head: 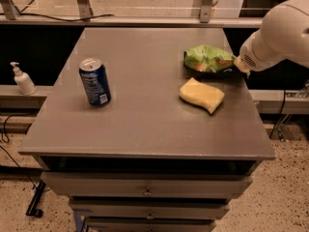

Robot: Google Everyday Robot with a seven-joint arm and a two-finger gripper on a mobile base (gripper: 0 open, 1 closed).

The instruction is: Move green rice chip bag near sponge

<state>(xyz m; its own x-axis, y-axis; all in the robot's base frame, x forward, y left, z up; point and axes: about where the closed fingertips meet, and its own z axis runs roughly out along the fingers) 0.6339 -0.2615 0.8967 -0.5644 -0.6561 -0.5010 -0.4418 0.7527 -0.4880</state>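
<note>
The green rice chip bag (pixel 208 58) lies at the table's back right, resting on or just above the surface. The pale yellow sponge (pixel 202 94) lies just in front of it, a small gap between them. My gripper (pixel 237 65) is at the bag's right end, shut on it, mostly hidden behind my white wrist (pixel 277 35), which reaches in from the right.
A blue soda can (pixel 95 81) stands upright on the left part of the grey table (pixel 145 134). A white pump bottle (pixel 22 79) stands on a ledge off the table's left side. Drawers are below the table's front edge.
</note>
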